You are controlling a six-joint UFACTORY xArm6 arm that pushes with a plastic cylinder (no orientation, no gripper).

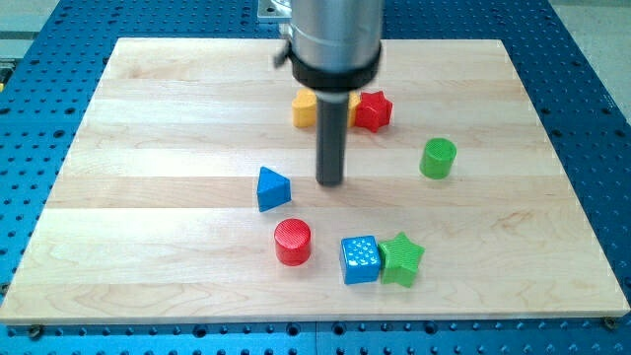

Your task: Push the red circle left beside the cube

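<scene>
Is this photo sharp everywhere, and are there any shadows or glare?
Camera view: even, soft light; the blocks look crisp, like the red circle and blue cube, with only faint shadows; the big grey cylinder up top looks slightly blurred; no strong glare on the wooden board.

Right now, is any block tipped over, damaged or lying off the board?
Nothing stands out. The red circle, blue cube, green star, blue triangle, green cylinder, red star and yellow block all sit flat on the wooden board. My tip is just right of the blue triangle.
</scene>
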